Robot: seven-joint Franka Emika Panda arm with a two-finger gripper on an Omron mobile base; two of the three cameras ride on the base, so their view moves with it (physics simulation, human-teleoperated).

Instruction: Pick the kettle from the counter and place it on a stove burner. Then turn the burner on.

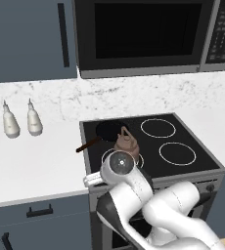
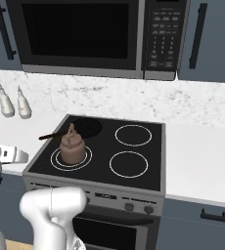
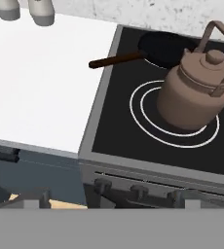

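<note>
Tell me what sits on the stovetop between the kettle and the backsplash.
A black frying pan sits on the rear left burner, directly behind the kettle; its brown handle reaches left toward the counter. The hand view shows it best.

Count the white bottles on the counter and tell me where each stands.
2. Both stand on the counter left of the stove, against the backsplash: left bottle, right bottle, side by side.

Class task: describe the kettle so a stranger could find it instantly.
Find the black stove under the microwave. On its front-left burner ring stands the kettle, squat and copper-brown with a loop handle. The dark pan behind it is flat and long-handled.
</note>
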